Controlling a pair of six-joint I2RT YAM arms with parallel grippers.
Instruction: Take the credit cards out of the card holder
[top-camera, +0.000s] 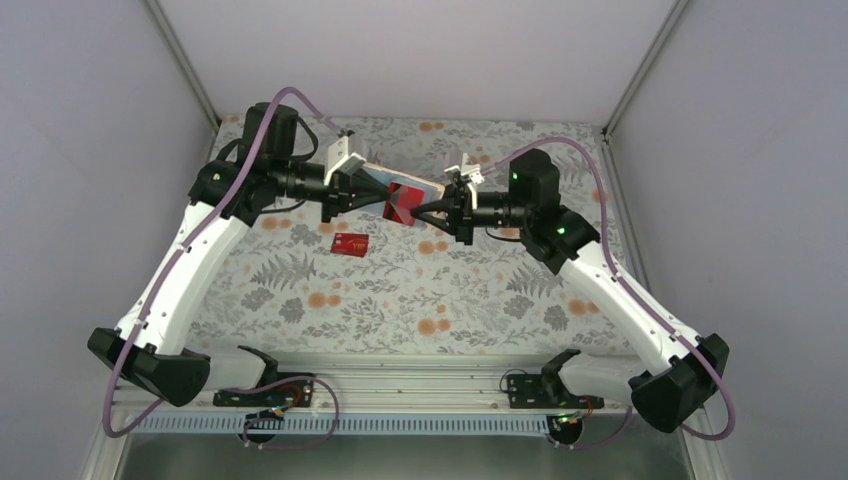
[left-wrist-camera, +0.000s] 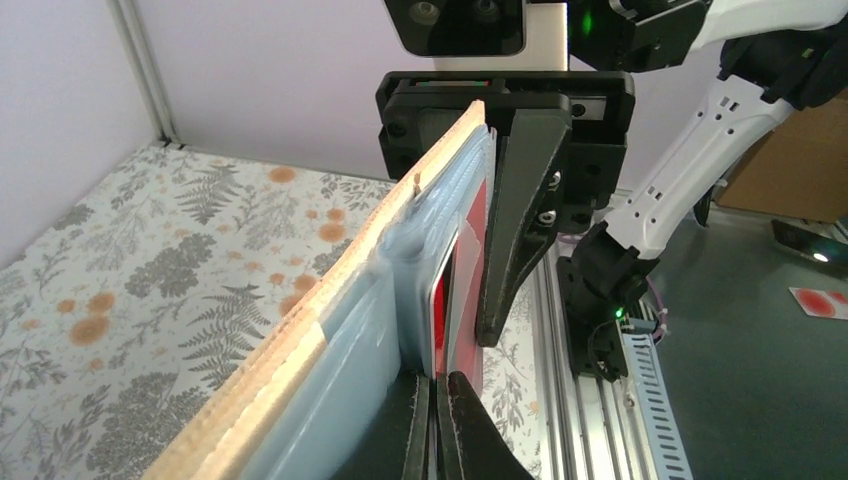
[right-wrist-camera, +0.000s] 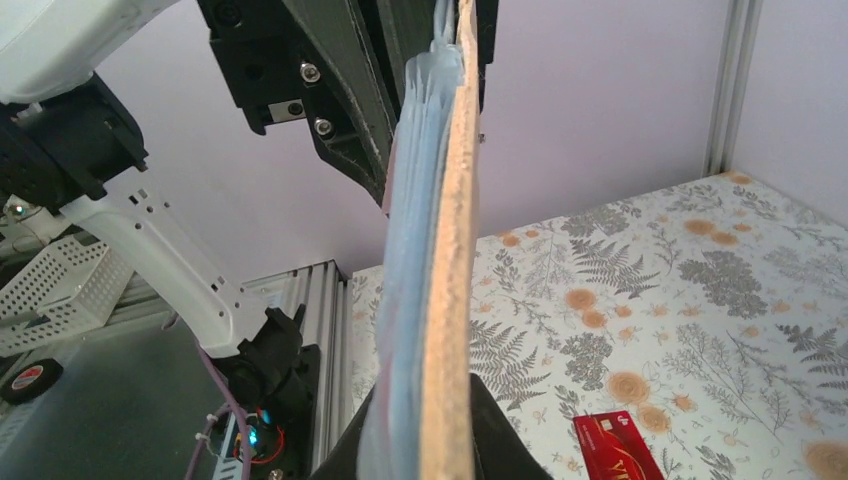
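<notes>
The card holder (top-camera: 408, 180) hangs above the table between both arms, opened out, tan outside and pale blue-grey inside (left-wrist-camera: 340, 370). My left gripper (left-wrist-camera: 440, 415) is shut at the edge of a red credit card in its pocket, midway along. My right gripper (right-wrist-camera: 435, 440) is shut across one end, one finger on the tan side (right-wrist-camera: 450, 280) and one on the blue side. In the left wrist view, a right finger (left-wrist-camera: 515, 220) presses on the red credit card (left-wrist-camera: 466, 290) sitting in the pocket. That card (top-camera: 403, 203) pokes out below the holder. Another red card (top-camera: 350, 243) lies flat on the floral cloth (right-wrist-camera: 620, 448).
The floral cloth (top-camera: 470, 290) covers the table. Pale enclosure walls (top-camera: 420, 50) stand at the back and both sides. An aluminium rail (top-camera: 420, 375) with both arm bases runs along the near edge. Off the table are a mesh basket (right-wrist-camera: 50, 290) and a tape roll (right-wrist-camera: 25, 380).
</notes>
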